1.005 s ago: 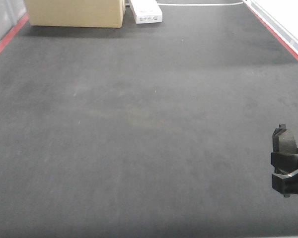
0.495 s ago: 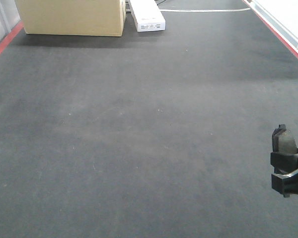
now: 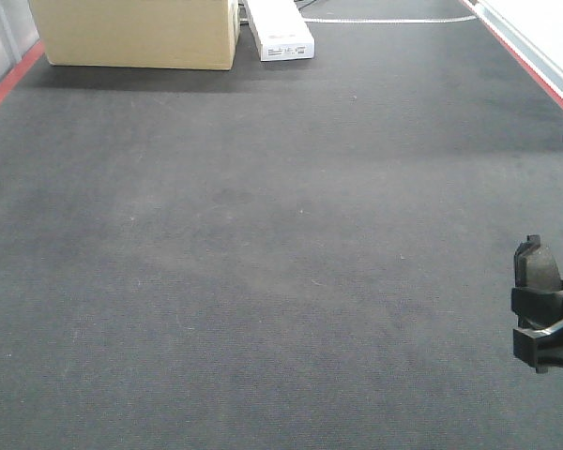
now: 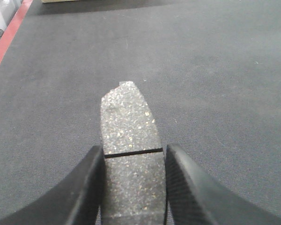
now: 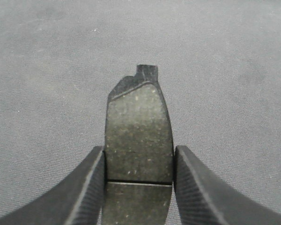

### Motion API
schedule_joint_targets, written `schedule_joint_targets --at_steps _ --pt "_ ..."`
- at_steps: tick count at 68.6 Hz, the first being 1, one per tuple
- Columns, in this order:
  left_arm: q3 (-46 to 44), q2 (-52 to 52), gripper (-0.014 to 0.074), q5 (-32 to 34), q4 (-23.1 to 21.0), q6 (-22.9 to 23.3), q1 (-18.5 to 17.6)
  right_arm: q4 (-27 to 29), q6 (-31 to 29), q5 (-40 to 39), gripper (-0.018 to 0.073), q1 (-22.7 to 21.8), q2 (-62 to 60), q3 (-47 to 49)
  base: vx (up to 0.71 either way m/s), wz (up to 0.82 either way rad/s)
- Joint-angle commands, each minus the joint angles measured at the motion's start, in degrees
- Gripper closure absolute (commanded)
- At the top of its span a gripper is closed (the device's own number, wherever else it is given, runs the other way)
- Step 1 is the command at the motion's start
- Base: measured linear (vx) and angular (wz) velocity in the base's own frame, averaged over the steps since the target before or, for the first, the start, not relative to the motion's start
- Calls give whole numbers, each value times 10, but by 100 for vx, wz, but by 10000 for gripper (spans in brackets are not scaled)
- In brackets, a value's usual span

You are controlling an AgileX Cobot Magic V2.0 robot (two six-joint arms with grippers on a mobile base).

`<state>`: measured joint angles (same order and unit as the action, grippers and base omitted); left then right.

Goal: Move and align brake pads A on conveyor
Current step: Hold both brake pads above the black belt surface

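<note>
No pad lies on the visible conveyor belt (image 3: 263, 262) yet. The left hand (image 4: 134, 149) is clenched on one brake pad (image 4: 129, 117) above the belt. The right hand (image 5: 139, 150), at the front view's lower right, clamps a second pad (image 5: 138, 122). Both apparently still need placing and aligning.

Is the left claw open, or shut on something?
Shut: the left claw grips a brake pad, its fingers pressing both side edges.

Cardboard box (image 3: 136, 33), white box (image 3: 280, 28), white cable (image 3: 385, 20)
</note>
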<state>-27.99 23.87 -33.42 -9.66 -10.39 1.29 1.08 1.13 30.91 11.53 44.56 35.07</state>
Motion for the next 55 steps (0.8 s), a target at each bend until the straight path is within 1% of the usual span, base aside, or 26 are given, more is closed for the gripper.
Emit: schedule_joint_targets --at_steps 1,38,44,48,55 --pt "-17 5 524 53 -7 1 -4 -1 -4 -47 545 -1 -5 19 0 0" --pt "-17 5 524 54 -7 1 -4 -1 -4 -47 545 -1 -5 19 0 0" --pt "-17 5 524 67 -9 1 -4 -1 -4 -47 545 -1 -5 19 0 0" --pt "-17 5 524 76 -26 4 -4 -1 -4 -47 545 -1 -5 19 0 0" --pt "-17 9 522 84 -86 0 -4 -1 -4 -47 545 -1 -5 19 0 0"
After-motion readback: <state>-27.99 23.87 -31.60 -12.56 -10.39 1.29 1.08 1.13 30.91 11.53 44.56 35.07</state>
